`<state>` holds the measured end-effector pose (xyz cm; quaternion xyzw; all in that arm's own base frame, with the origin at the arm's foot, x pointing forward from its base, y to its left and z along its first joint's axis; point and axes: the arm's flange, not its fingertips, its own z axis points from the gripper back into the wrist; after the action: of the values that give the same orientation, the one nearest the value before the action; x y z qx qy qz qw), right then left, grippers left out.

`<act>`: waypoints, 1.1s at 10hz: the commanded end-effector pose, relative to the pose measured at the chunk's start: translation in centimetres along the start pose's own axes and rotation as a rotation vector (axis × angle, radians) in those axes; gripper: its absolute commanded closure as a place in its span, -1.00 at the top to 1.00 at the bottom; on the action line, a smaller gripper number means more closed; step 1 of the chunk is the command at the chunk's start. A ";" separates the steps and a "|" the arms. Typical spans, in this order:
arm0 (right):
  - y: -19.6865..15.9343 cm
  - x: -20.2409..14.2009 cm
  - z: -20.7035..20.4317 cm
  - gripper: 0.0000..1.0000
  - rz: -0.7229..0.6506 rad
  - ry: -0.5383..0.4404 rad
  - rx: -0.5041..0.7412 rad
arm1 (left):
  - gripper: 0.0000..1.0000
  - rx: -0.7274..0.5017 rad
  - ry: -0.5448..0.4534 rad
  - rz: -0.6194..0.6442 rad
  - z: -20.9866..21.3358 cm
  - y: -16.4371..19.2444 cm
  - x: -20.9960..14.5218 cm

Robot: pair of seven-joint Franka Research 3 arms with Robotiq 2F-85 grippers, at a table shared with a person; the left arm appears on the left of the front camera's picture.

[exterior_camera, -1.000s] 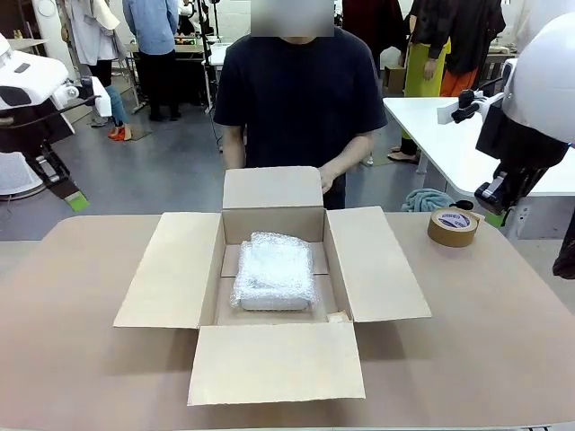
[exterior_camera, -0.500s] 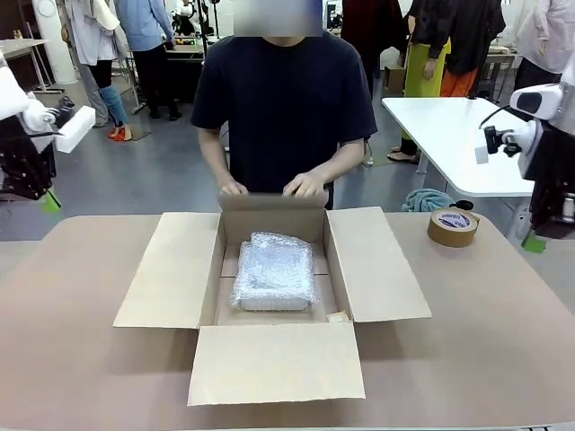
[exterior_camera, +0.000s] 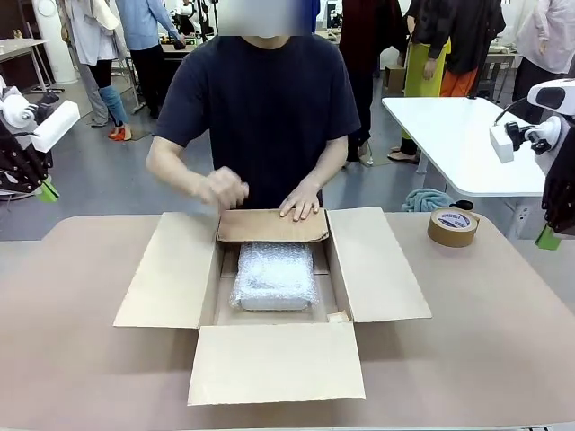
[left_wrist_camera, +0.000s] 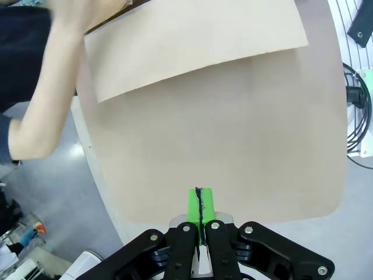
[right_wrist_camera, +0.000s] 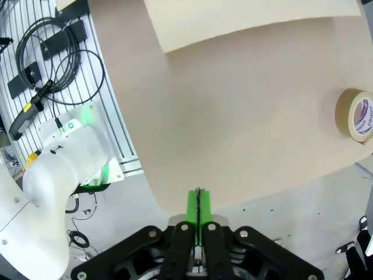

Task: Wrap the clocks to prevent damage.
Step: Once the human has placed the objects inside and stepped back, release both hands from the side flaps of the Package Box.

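Hand (exterior_camera: 301, 199) on box flap (exterior_camera: 269, 226); wrapped bundle (exterior_camera: 274, 275) inside

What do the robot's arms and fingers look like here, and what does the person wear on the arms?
The left arm and right arm are white with rounded casings. The left gripper and right gripper have black bolted linkages and bright green fingers. The person wears a dark short-sleeved T-shirt.

Tan box (exterior_camera: 171, 269) — silvery bubble wrap (exterior_camera: 274, 274)
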<state>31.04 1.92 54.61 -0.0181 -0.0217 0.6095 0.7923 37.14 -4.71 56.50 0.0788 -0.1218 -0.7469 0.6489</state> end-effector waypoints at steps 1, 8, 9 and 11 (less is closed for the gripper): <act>0.5 0.6 -0.3 -0.98 0.064 0.016 0.021 | -0.99 -0.006 0.013 0.006 0.2 0.1 0.2; 0.5 0.6 -0.3 -0.98 0.064 0.016 0.021 | -0.99 -0.006 0.013 0.006 0.2 0.1 0.2; 0.5 0.6 -0.3 -0.98 0.064 0.016 0.021 | -0.99 -0.006 0.013 0.006 0.2 0.1 0.2; 0.5 0.6 -0.3 -0.98 0.064 0.016 0.021 | -0.99 -0.006 0.013 0.006 0.2 0.1 0.2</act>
<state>30.80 2.63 54.49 -0.0203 -0.0130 0.6262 0.7793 37.09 -4.88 56.50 0.0826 -0.1173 -0.7469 0.6493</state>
